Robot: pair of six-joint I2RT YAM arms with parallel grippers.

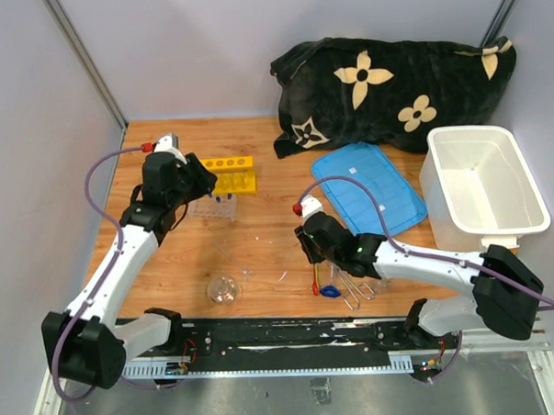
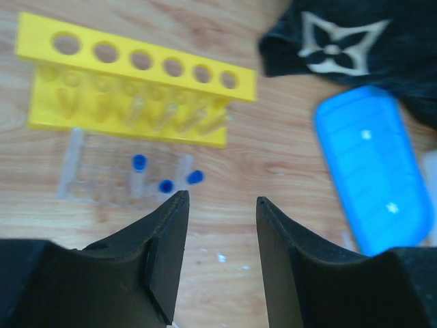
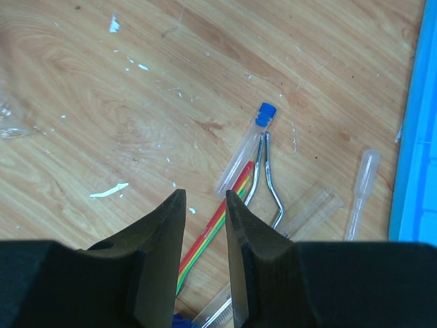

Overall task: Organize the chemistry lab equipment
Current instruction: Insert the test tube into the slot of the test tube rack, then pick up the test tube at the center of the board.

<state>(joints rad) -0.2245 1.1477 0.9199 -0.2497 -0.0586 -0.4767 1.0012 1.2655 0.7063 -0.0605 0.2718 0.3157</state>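
Left claw (image 2: 222, 198): released, jaws well apart, nothing between them; it hangs over the wooden surface (image 1: 260, 245) just beside a clear rack of blue-capped test tubes (image 2: 139, 174). These stand upright in front of the yellow rack (image 2: 123, 72), whose holes hold no tube that can be made out. Right claw (image 3: 205, 194): jaws narrowly parted, empty, above the striped spatula handle (image 3: 215, 232). Metal tongs (image 3: 272, 184) and one capped tube (image 3: 249, 147) lie touching beside it. A glass flask (image 1: 224, 289) stands apart near the front edge.
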